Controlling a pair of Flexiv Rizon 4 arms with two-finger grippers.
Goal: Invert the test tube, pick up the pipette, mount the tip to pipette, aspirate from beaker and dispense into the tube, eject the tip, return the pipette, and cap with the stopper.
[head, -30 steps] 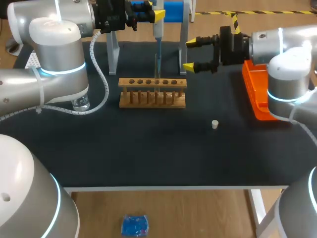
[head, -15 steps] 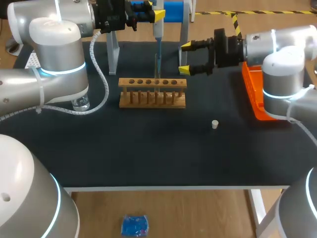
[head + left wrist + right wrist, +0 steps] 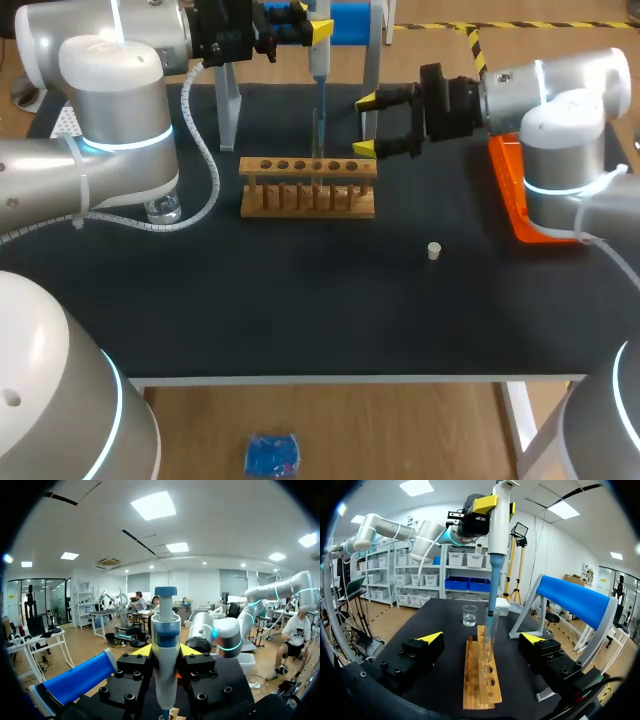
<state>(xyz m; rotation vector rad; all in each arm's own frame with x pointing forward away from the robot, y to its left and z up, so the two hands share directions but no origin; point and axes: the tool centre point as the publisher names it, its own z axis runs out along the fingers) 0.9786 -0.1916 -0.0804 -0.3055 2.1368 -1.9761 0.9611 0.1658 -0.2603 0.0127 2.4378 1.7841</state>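
My left gripper [image 3: 292, 27] is shut on the white and blue pipette [image 3: 319, 62], which it holds upright over the wooden rack [image 3: 308, 186]. In the left wrist view the pipette [image 3: 166, 645] stands between the yellow fingertips [image 3: 142, 650]. Its blue tip [image 3: 492, 597] reaches down into the clear test tube [image 3: 488, 637], which stands upright in the rack [image 3: 481, 680]. My right gripper [image 3: 364, 125] is open, level with the tube and just right of it; in the right wrist view the tube stands ahead of the right gripper [image 3: 482, 638]. The small white stopper [image 3: 434, 250] lies on the mat.
A glass beaker [image 3: 162, 208] stands at the left beside my left arm, also visible beyond the rack as the beaker [image 3: 469, 615]. The orange tray sits at the right edge. The blue-topped pipette stand [image 3: 352, 20] is behind the rack.
My right gripper has moved left, closer to the rack and the tube, still open. The left arm and the pipette have stayed where they were.
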